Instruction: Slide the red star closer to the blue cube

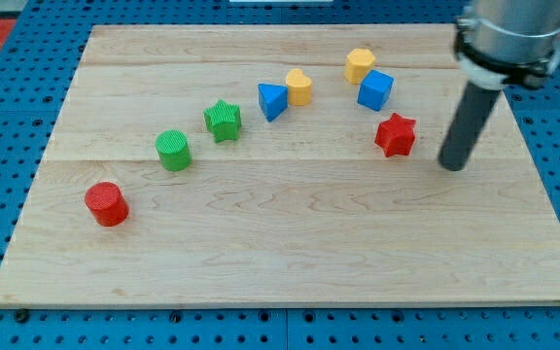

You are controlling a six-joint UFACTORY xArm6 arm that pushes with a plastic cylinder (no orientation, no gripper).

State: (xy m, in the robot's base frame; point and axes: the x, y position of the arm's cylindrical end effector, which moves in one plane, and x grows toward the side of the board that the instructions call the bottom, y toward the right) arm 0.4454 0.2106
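Observation:
The red star lies right of the board's middle, toward the view's top. The blue cube sits just above it and slightly left, a small gap apart. My tip rests on the board to the right of the red star and a little lower, not touching it. The dark rod rises from the tip toward the view's top right.
A yellow block touches the blue cube's upper left. A yellow heart-like block and a blue triangle sit left of them. A green star, a green cylinder and a red cylinder trail toward the lower left.

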